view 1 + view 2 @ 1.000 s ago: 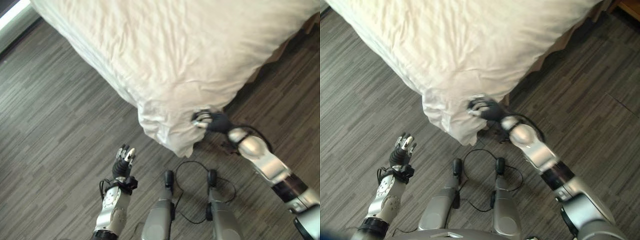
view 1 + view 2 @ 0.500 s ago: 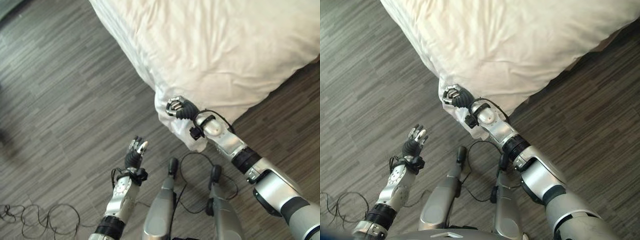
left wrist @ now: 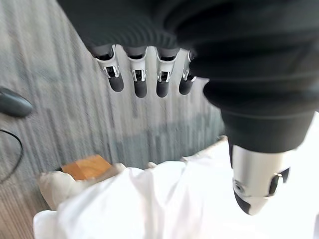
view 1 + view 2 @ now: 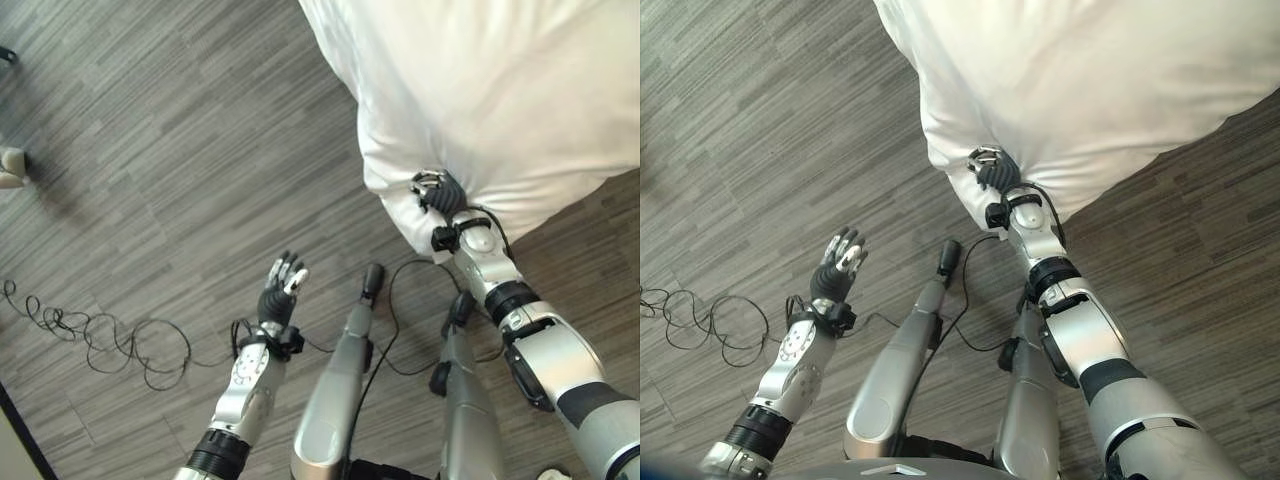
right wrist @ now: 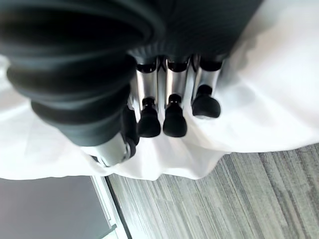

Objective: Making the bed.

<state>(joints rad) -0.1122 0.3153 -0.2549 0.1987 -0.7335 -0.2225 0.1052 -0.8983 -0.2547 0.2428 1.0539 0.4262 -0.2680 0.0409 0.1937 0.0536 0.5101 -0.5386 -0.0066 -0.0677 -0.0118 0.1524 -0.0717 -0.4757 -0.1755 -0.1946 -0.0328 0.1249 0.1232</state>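
A white duvet (image 4: 500,90) covers the bed at the upper right, and one corner of it hangs down toward the floor. My right hand (image 4: 437,190) is at that hanging corner, fingers curled into the bunched cloth (image 5: 239,119). In the right wrist view the dark fingertips (image 5: 164,117) press into the white fabric. My left hand (image 4: 282,290) is raised over the bare floor, well left of the bed, touching nothing. Its fingers (image 3: 134,74) are straight and spread, with the duvet (image 3: 149,204) showing beyond them.
Grey wood-look floor (image 4: 150,150) spreads left of and in front of the bed. A small pale object (image 4: 10,165) lies at the far left edge. A brown wooden piece (image 3: 87,167) shows under the duvet's edge in the left wrist view.
The camera has swung, so the bed now sits at the upper right. My right hand has closed on the duvet corner, with the cloth more bunched. My left hand remains raised and open.
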